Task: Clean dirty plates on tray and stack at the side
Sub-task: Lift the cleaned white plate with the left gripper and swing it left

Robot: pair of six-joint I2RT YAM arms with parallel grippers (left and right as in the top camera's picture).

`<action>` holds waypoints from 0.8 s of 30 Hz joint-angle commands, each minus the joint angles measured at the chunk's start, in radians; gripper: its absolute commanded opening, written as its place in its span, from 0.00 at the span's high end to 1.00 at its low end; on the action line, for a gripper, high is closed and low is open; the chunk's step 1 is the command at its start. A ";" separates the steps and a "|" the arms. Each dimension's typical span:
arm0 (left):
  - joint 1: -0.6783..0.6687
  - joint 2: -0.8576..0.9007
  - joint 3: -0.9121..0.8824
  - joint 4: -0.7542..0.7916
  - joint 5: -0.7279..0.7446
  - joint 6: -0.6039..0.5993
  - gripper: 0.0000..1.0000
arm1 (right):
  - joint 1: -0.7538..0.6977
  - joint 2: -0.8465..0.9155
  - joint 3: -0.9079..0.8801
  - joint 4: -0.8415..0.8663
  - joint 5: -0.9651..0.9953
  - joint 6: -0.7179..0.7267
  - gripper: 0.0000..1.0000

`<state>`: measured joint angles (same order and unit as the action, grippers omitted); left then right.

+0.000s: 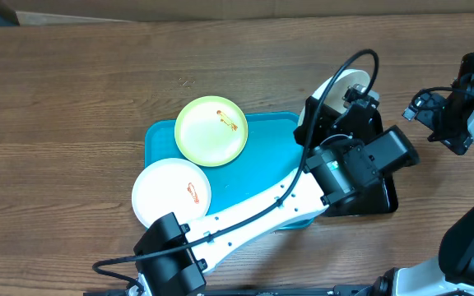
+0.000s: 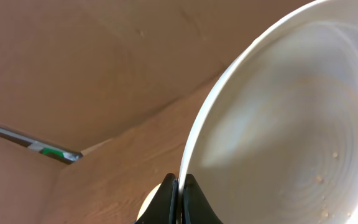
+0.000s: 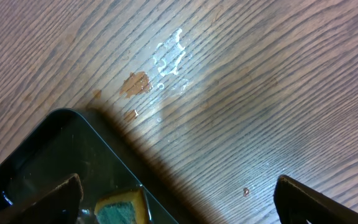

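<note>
One white round shallow plate (image 2: 291,124) is standing tilted on edge above the right side of the wooden table (image 1: 72,90), over the narrow black tray (image 1: 378,200). The left wrist view is showing what the overhead hides: the left arm's fingers (image 2: 168,198) are pinching shut on its rim, and small specks are dotting its inner face. The large rectangular turquoise plastic tray (image 1: 262,156) is lying mid-table towards the near edge. A pale yellow-green round plate (image 1: 211,130) is overlapping its far-left corner, and a second white plate (image 1: 171,191) is overhanging its near-left corner; both are showing orange-red smears. The right arm's fingers (image 3: 319,202) are hanging spread wide, holding nothing, near the right edge. Only that wrist view is showing a yellow-green sponge (image 3: 120,208) in the black tray, and an orange smear (image 3: 135,83) beside a wet patch (image 3: 169,53) on the table.
</note>
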<state>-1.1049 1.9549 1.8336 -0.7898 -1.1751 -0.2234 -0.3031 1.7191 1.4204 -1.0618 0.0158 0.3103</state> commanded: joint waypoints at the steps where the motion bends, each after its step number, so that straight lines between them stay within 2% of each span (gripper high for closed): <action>1: 0.000 0.006 0.021 0.041 -0.064 0.060 0.96 | 0.000 -0.023 0.006 0.006 0.013 0.004 0.00; 7: 0.000 0.006 0.021 0.201 -0.068 0.176 0.96 | 0.000 -0.023 0.006 0.006 0.013 0.004 0.00; 11: -0.015 0.006 0.021 0.199 0.026 0.175 0.96 | 0.000 -0.023 0.006 0.006 0.013 0.004 0.00; 17: 0.009 0.006 0.021 0.207 0.058 0.130 0.96 | 0.000 -0.023 0.006 0.006 0.013 0.004 0.00; 20: 0.031 0.006 0.022 0.154 0.252 0.093 0.96 | 0.000 -0.023 0.006 0.006 0.013 0.004 0.00; 24: 0.111 0.006 0.022 0.053 0.575 -0.062 0.96 | 0.000 -0.023 0.006 0.006 0.013 0.004 0.00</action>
<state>-1.0603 1.9549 1.8347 -0.7116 -0.8825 -0.1459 -0.3031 1.7191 1.4204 -1.0611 0.0166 0.3107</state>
